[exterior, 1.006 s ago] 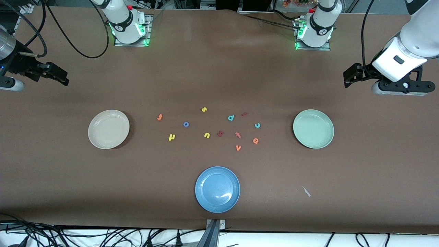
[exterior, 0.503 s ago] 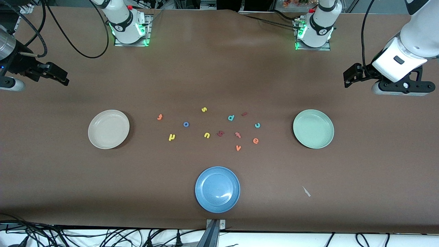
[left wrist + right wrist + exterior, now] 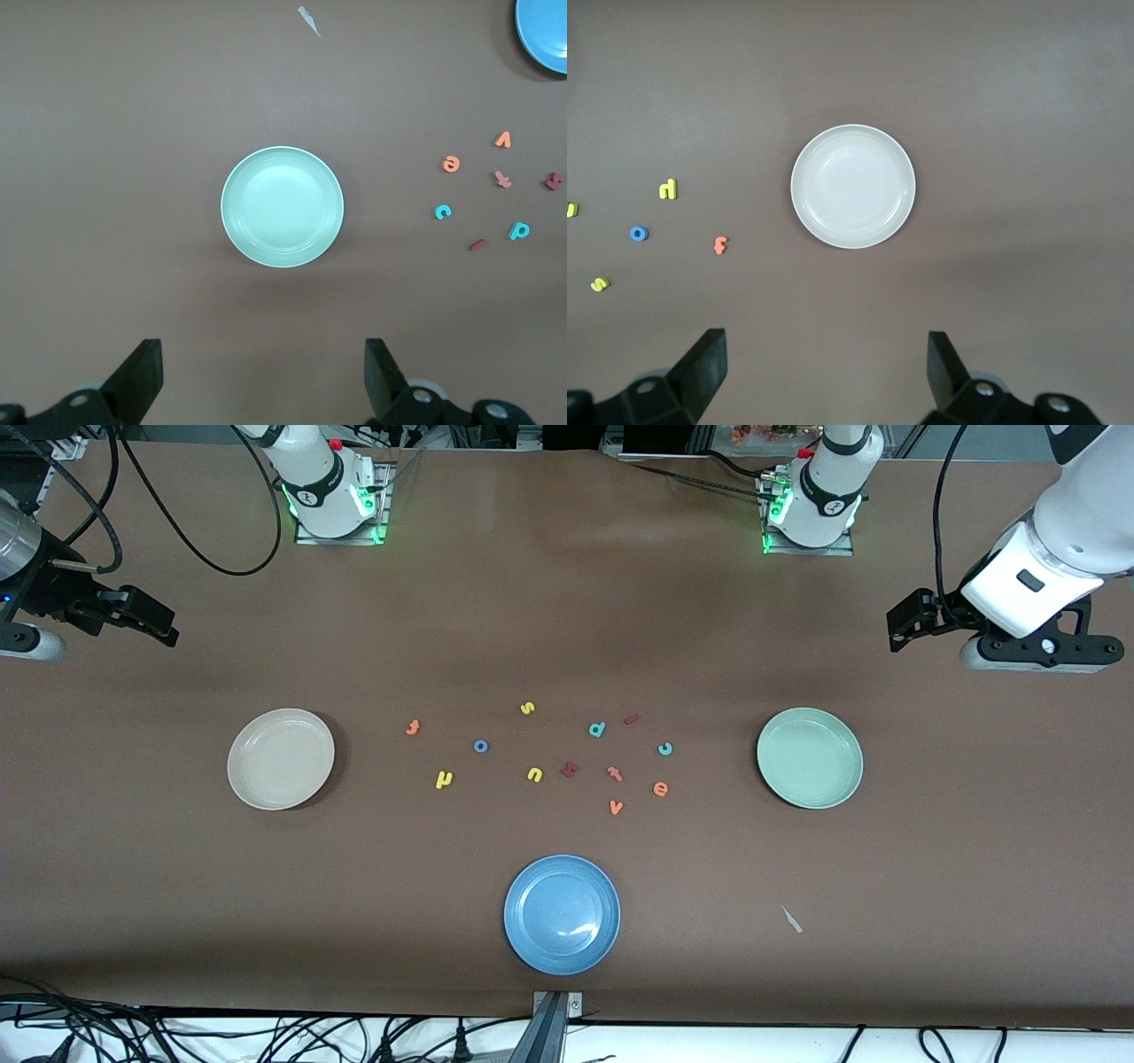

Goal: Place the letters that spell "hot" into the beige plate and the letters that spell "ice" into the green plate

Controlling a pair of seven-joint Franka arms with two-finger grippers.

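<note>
Blue plate (image 3: 562, 914) sits nearest the front camera, empty, not part of the task. A small pale scrap (image 3: 792, 920) lies toward the left arm's end, also near the camera.

Next band: letters scattered mid-table between the 2 target plates. Orange "v" (image 3: 616, 807) nearest, then orange "e" (image 3: 660, 788), yellow "h" (image 3: 444, 779), yellow "n"/"u" (image 3: 534, 774), a dark red letter (image 3: 570, 770), pinkish-red "t"-like letter (image 3: 614, 773). Slightly farther: blue "o" (image 3: 480, 746), teal "c" (image 3: 665, 748), teal "d" (image 3: 597, 730), orange "t" (image 3: 413, 727), dark red "i" (image 3: 631, 719), yellow "s" (image 3: 527, 708) farthest.

Beige plate (image 3: 281, 758) at the right arm's end of the cluster, green plate (image 3: 810, 757) at the left arm's end, both empty. 0 of 6 letters placed.

Key relation: h, o, t lie on the beige-plate half, so the right arm is nearer; i, c, e lie on the green-plate half, so the left arm is nearer. The "i" bar lies tilted, long axis running diagonally; a grasp likely goes across it.

Right gripper (image 3: 146, 615) hangs over bare table at its end, fingers spread wide, holding nothing; right wrist view looks down on the beige plate. Left gripper (image 3: 904, 620) likewise over bare table at its end, wide open and empty, green plate centred in its wrist view. Both wait, well apart from the letters.
</note>
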